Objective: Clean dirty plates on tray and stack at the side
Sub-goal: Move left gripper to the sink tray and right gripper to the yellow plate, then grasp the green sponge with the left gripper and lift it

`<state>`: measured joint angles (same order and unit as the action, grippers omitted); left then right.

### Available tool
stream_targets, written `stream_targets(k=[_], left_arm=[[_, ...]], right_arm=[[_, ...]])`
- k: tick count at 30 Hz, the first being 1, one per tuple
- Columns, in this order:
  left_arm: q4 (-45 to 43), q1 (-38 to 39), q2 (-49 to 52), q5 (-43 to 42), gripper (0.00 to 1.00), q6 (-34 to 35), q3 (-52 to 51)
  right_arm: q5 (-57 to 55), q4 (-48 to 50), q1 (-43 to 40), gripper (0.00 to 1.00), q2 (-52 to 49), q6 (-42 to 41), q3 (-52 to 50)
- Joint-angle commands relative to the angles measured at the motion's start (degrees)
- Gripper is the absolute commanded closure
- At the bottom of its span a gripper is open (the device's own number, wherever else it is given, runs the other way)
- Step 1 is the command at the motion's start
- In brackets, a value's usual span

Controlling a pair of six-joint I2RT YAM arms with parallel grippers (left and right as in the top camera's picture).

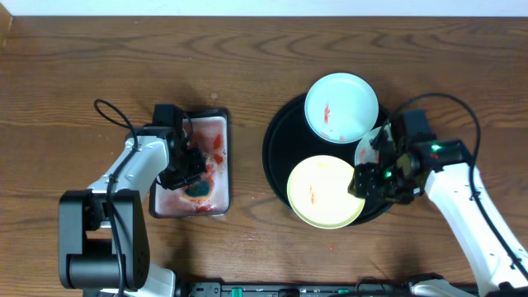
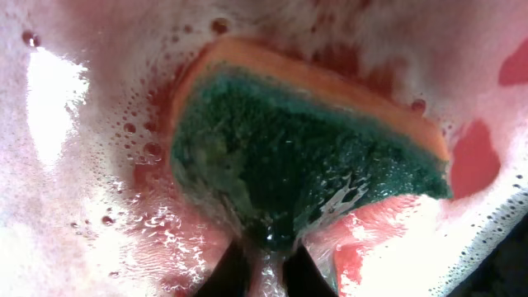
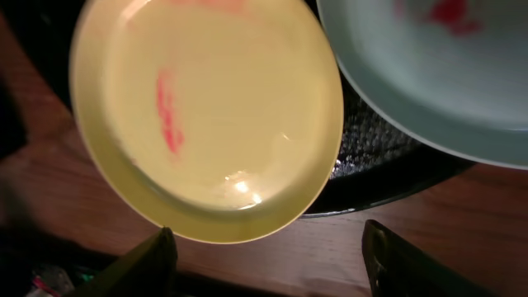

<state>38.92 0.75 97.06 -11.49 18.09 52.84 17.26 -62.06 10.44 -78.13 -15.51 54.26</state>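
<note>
The black tray (image 1: 279, 148) holds a mint-white plate (image 1: 341, 107) with a red smear at the back and a pale yellow plate (image 1: 324, 191) with a red smear at the front. A third pale plate (image 1: 368, 148) shows as a sliver under my right arm. My right gripper (image 1: 367, 179) is open and empty at the tray's front right. In the right wrist view its fingers (image 3: 268, 262) hang over bare wood just off the yellow plate's (image 3: 214, 115) rim, with a mint-white plate (image 3: 445, 74) beside it. My left gripper (image 1: 191, 175) is shut on the green sponge (image 2: 305, 157) in pink water.
A small black rectangular basin (image 1: 227, 161) with pinkish soapy water stands left of the tray. Brown wood tabletop (image 1: 99, 66) lies all round. Small red spots mark the wood in front of the tray. The table's front edge is close below both arms.
</note>
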Motion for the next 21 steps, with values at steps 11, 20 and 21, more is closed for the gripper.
stream_targets(k=[11, 20, 21], left_arm=[[9.75, 0.09, -8.59, 4.02, 0.93, -0.72, 2.16], [14.67, 0.26, -19.17, 1.05, 0.93, -0.72, 2.16], [14.64, 0.44, -19.76, -0.2, 0.93, -0.7, 2.16]], right_arm=[[1.66, 22.27, -2.47, 0.56, -0.66, -7.78, -18.38], [1.18, 35.71, -2.45, 0.99, -0.48, -4.59, -17.84], [0.2, 36.65, -2.23, 0.99, -0.48, -2.08, -16.76]])
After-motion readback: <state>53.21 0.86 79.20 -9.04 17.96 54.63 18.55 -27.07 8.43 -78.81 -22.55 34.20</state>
